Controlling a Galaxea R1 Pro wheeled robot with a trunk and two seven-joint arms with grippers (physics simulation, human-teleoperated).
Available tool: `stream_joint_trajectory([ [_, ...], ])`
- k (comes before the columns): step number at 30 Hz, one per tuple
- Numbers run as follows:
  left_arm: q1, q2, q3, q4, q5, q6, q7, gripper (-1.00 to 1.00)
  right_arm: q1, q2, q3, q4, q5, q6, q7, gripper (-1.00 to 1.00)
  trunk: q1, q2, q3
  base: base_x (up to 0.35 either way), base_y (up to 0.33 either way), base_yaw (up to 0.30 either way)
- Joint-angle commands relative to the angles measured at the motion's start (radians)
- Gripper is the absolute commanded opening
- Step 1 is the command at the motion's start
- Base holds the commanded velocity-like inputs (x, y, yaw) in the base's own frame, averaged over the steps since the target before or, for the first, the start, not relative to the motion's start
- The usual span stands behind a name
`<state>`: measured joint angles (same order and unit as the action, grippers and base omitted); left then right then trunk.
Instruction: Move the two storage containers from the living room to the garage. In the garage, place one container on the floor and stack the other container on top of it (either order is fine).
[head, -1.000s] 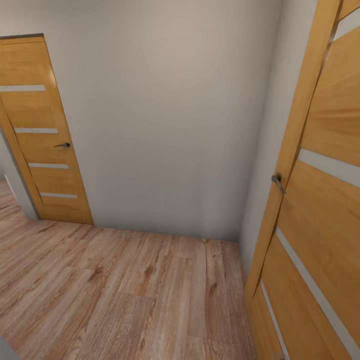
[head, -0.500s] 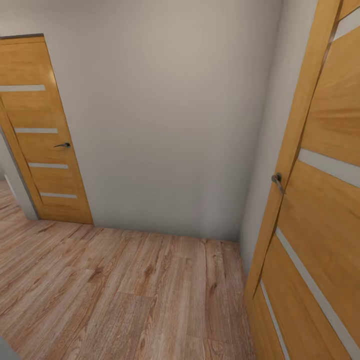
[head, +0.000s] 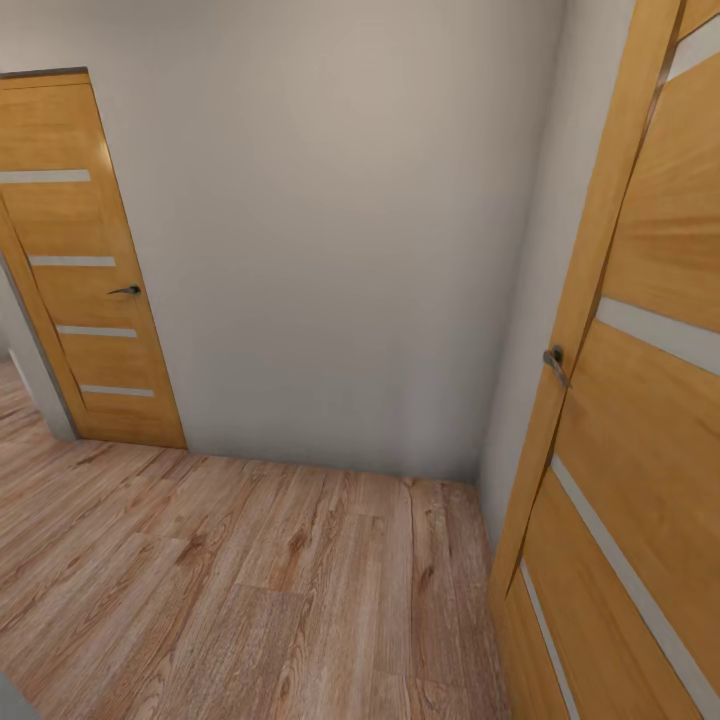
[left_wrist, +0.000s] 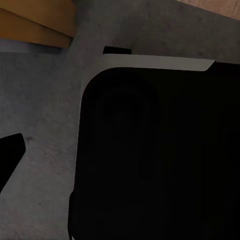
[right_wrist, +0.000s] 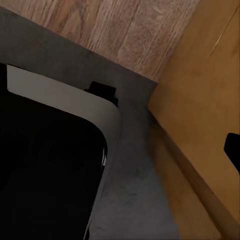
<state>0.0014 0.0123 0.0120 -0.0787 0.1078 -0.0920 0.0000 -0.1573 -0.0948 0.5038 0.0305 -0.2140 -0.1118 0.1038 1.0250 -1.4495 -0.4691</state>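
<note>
Right below the robot, both wrist cameras look down on its own dark base, a black rounded block with a pale rim, standing on grey concrete floor. In the left wrist view a black fingertip pokes in at the edge, and in the right wrist view another black tip sits at the border. That is all there is to see of either gripper, so I cannot tell whether the fingers are wide or narrow, or whether anything is held.

Just past the base, the right wrist view picks up the line where grey concrete meets wood planks, with an orange-wood door close beside it. The left wrist view catches a corner of orange wood too.

Up in the head view, the plank floor runs out ahead. Hard at the right stands a near door, slatted with pale strips, its dark handle facing in. Farther off, a plain pale wall closes the space. At the far left stands a second door of the same make, with a small dark handle.

No orange-red containers in sight, so I can't place them.
</note>
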Motion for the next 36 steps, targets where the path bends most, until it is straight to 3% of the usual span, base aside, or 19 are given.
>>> stream_joint_trajectory([
  [1,0.000,0.000,0.000,-0.001,0.009,-0.002,0.000,1.00,-0.001,0.000,0.007,0.003,-0.016,-0.006,0.006,1.00,0.000,0.000,-0.001,0.000,0.000,0.000],
  [5,0.000,0.000,0.000,-0.001,0.009,-0.002,0.000,1.00,0.001,0.000,0.007,0.003,-0.036,-0.005,0.006,1.00,0.000,0.000,-0.001,0.000,0.000,0.000],
  [14,0.000,0.000,0.000,0.000,0.009,-0.002,0.000,1.00,0.001,0.000,0.007,0.003,-0.040,-0.006,0.005,1.00,0.000,0.000,-0.001,0.075,0.000,0.000],
  [36,0.000,0.000,0.000,0.000,0.010,-0.002,0.000,1.00,0.001,-0.001,0.007,0.003,-0.041,-0.006,0.004,1.00,0.000,0.000,-0.001,0.307,0.000,0.000],
])
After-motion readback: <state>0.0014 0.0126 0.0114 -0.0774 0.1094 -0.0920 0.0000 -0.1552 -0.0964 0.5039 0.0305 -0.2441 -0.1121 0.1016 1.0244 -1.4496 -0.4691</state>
